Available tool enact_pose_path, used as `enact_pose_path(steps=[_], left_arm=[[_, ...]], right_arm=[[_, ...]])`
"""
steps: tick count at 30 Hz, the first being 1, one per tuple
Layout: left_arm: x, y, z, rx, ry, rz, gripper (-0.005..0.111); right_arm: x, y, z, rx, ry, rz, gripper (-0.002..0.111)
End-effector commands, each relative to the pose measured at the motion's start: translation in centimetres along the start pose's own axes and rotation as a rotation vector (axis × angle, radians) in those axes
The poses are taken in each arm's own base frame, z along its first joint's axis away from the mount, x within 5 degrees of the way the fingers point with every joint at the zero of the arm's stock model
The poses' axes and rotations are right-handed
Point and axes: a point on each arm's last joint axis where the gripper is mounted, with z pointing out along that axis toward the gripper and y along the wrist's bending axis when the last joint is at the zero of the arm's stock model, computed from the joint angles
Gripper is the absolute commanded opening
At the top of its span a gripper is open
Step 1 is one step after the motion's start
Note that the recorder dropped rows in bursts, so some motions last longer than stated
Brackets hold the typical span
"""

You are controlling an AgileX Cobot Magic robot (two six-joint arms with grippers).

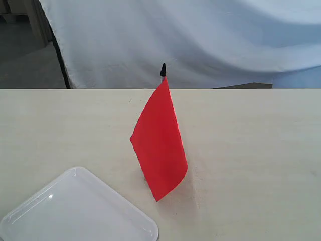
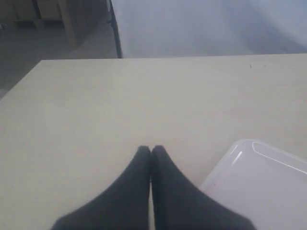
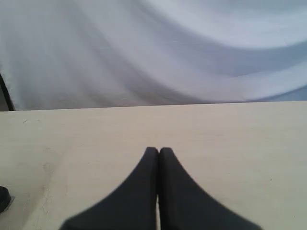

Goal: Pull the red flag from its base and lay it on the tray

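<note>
Risk is that the base (image 3: 2, 199), hidden by cloth in the exterior view and seemingly the dark sliver at the right wrist view's edge, lifts with the stick, since the red flag (image 1: 159, 143) stands upright just beside the tray (image 1: 75, 211) while left claw (image 2: 151, 151) and right claw (image 3: 159, 152) are pressed together, empty.

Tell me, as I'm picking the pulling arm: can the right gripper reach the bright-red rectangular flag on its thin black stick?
Likely yes: nothing stands beside the red flag on that side; the right gripper, shut, must open first.
</note>
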Motion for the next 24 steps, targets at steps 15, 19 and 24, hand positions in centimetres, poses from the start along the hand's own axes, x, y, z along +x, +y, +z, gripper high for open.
enact_pose_path(steps=[15, 19, 24], left_arm=[[0.0, 0.0, 0.0, 0.001, -0.006, -0.003, 0.000], [0.0, 0.0, 0.0, 0.001, -0.006, -0.003, 0.000], [0.0, 0.0, 0.0, 0.001, -0.006, -0.003, 0.000]], right_arm=[[0.0, 0.0, 0.0, -0.001, -0.006, -0.004, -0.001], [-0.2, 0.0, 0.0, -0.002, -0.035, -0.004, -0.001], [-2.6, 0.1, -0.4, -0.012, -0.300, 0.017, -0.001]])
